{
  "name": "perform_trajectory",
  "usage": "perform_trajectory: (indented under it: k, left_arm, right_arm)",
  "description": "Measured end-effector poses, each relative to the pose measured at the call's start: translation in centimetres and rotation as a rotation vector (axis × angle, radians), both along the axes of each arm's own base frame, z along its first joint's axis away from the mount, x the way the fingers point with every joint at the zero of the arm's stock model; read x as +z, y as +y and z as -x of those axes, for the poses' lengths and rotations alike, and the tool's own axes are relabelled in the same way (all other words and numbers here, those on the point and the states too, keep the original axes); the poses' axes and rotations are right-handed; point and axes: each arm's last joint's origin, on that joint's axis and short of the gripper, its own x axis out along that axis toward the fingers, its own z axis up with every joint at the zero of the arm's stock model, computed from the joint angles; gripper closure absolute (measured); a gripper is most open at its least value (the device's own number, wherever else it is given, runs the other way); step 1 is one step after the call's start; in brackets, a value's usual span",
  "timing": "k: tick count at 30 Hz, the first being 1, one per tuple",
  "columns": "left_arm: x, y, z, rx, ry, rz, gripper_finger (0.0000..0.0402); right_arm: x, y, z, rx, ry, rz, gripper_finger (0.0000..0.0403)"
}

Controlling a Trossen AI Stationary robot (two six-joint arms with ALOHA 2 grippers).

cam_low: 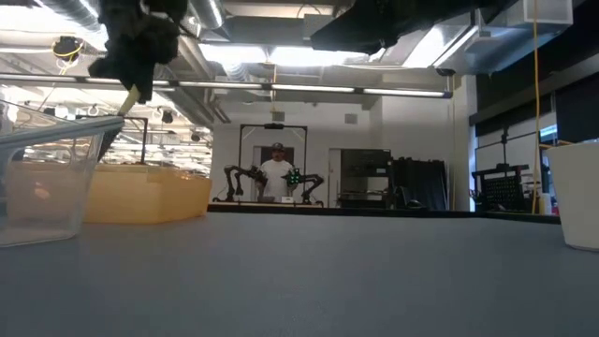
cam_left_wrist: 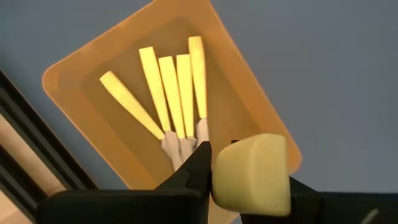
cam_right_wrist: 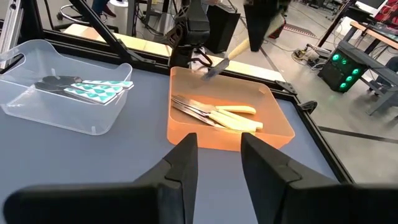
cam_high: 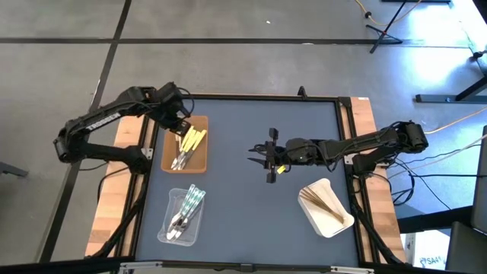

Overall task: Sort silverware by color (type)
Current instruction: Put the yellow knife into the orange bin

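I see left gripper (cam_high: 181,124) over brown tray (cam_high: 199,158), clamped on yellow utensil (cam_left_wrist: 252,173). Right gripper (cam_high: 262,154) mid-table, fingers parted, holding nothing.

Pale yellow utensils (cam_left_wrist: 168,87) in orange-brown tray (cam_left_wrist: 68,93), teal-patterned utensils (cam_right_wrist: 99,87) in clear tray (cam_right_wrist: 37,115), blue-grey table (cam_high: 251,205)

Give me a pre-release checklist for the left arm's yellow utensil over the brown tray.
1. Left gripper shut on the yellow utensil: ok.
2. Gripper above the brown tray, per the high view: ok.
3. Tray already holds matching yellow-handled pieces: ok.
4. Right gripper clear of the tray, mid-table, fingers apart and empty: ok.
5. Clear tray with patterned utensils apart from the drop: ok.
6. Height above the tray: gripper well above the rim.
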Motion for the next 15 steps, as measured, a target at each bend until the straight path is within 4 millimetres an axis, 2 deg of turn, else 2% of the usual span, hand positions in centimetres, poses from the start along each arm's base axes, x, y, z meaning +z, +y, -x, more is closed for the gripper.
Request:
perform_trajectory:
  k: [15]
  left_arm:
    - [-6.2,5.1,-3.7,-0.058,0.254,0.187,0.036]
  right_arm:
    - [0.0,0.0,0.0,0.0,0.002,0.0,0.0292]
